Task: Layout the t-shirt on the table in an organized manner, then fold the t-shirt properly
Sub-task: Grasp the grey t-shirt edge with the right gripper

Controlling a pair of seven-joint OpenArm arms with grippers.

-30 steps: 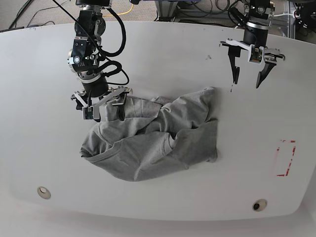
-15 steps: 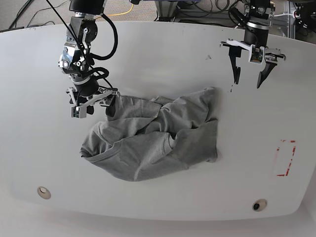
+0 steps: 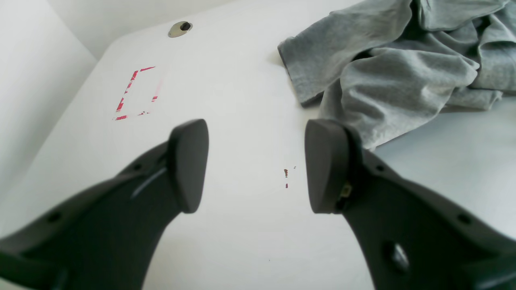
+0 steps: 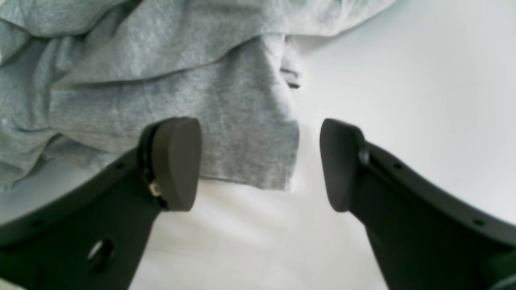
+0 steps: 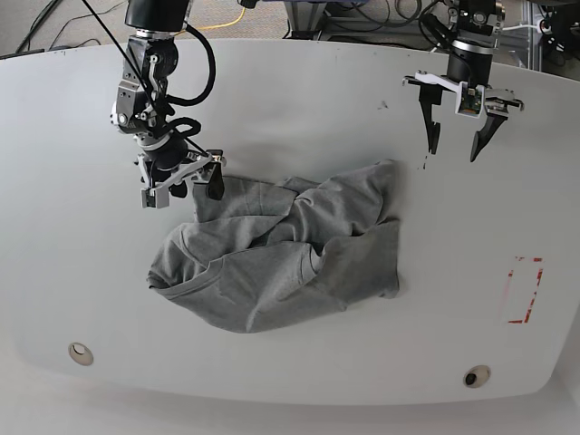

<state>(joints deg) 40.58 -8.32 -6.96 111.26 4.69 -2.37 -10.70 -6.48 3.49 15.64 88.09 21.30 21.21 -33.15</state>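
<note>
Since the earlier frames the right gripper (image 5: 181, 186) has come down closer to the cloth's upper corner and swung its jaws round; the left gripper (image 5: 454, 143) has not shifted. The heather-grey short-sleeved cotton t-shirt (image 5: 281, 258) lies crumpled on the large white smooth tabletop (image 5: 299, 100), its bunched mass running roughly from the base view's lower left to its upper right. The right gripper hangs spread and empty just above the shirt's upper-left hemmed edge (image 4: 246, 161), which sits between and just ahead of its 2 pads (image 4: 175, 163), so this arm is the nearer. The left gripper, also spread and holding nothing, hovers over bare table, apart from the shirt's far corner (image 3: 387, 80), beside a few dark specks (image 3: 286, 177). No containers are present. The faint red tape rectangle (image 5: 524, 290) stays well apart.
</note>
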